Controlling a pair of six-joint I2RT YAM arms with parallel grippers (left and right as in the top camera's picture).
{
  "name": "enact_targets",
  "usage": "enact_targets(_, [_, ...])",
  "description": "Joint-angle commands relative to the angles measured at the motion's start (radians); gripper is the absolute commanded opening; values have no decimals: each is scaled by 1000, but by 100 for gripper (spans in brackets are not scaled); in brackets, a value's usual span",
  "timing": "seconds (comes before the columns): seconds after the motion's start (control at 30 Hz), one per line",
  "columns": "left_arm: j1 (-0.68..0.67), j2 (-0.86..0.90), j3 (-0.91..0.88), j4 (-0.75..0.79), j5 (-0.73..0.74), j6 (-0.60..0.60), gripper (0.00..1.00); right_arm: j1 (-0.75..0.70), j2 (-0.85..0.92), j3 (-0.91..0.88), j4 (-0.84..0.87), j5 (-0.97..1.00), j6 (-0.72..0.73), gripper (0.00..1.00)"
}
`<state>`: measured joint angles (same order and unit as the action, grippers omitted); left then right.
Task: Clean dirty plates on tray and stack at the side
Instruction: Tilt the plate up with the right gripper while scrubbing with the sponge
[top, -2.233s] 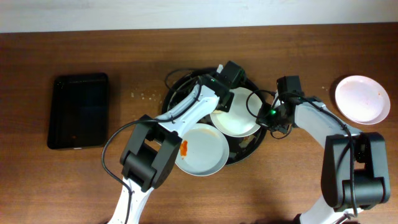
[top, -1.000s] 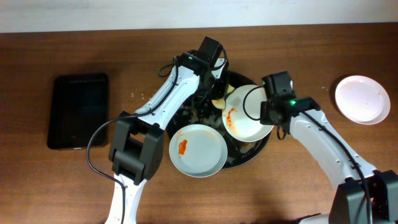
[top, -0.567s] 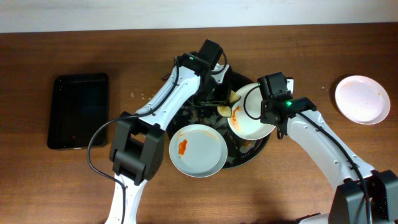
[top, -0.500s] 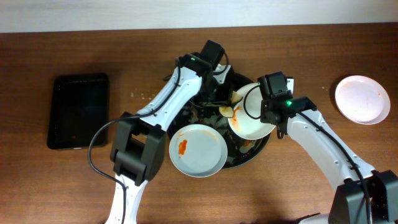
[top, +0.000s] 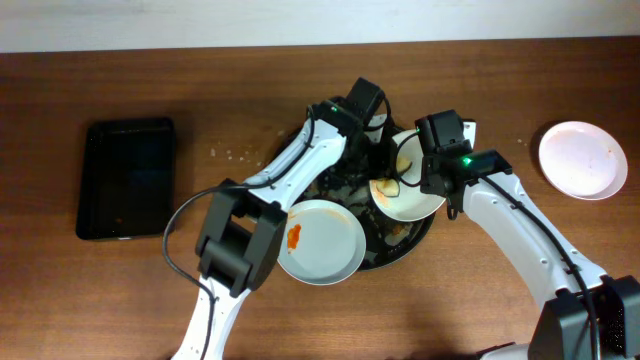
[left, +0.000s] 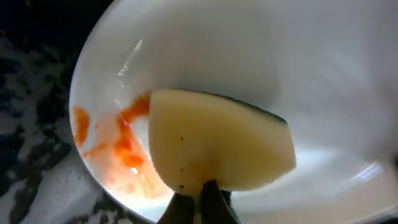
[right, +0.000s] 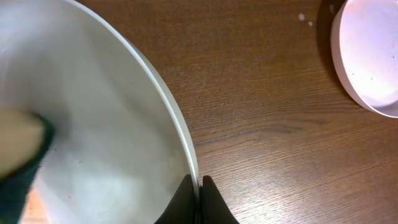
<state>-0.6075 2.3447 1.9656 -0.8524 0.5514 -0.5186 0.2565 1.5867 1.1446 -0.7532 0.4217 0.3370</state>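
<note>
1. The left gripper (left: 198, 196) is clamped tight on the edge of a yellow sponge block with a dark green backing (left: 217, 143). The fingertips are pinched right together with the sponge squeezed between them.
2. The sponge's flat face is pressed into the bowl of a white round shallow plate (left: 298, 62), just beside a red-orange sauce smear (left: 118, 149) on the plate's left inner wall. Some of the smear looks watery and spread out.
3. The right gripper (right: 199, 194) is squeezed shut on that same plate's rim, one finger on each side of the thin edge (there's basically no gap showing in the wrist view).
4. From overhead the gripped plate (top: 412, 195) sits over the right side of the large round glossy black tray (top: 398, 246) and looks tipped rather than flat, with the sponge (top: 387, 187) on its left part.
5. A second white plate with an orange smear on its left edge (top: 320, 240) lies at the near side of the tray, hanging partly over the rim.
6. A third pale pinkish-white plate (top: 583, 160) sits on its own on the brown wooden table (top: 120, 300), well off to the right of the tray. It also shows in the corner of the right wrist view (right: 367, 56), with a few tiny specks on it.
7. A smaller black rectangular tray (top: 127, 179) sits far left on the table, well apart from both arms.
</note>
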Motion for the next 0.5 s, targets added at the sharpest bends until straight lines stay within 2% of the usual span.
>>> enact_targets(0.0, [3, 18, -63, 53, 28, -48, 0, 6, -14, 26, 0, 20, 12, 4])
enact_targets(0.23, [6, 18, -151, 78, -63, -54, 0, 6, -14, 26, -3, 20, 12, 4])
enact_targets(0.47, [29, 18, -154, 23, -128, -53, 0, 6, -14, 26, -7, 21, 12, 4])
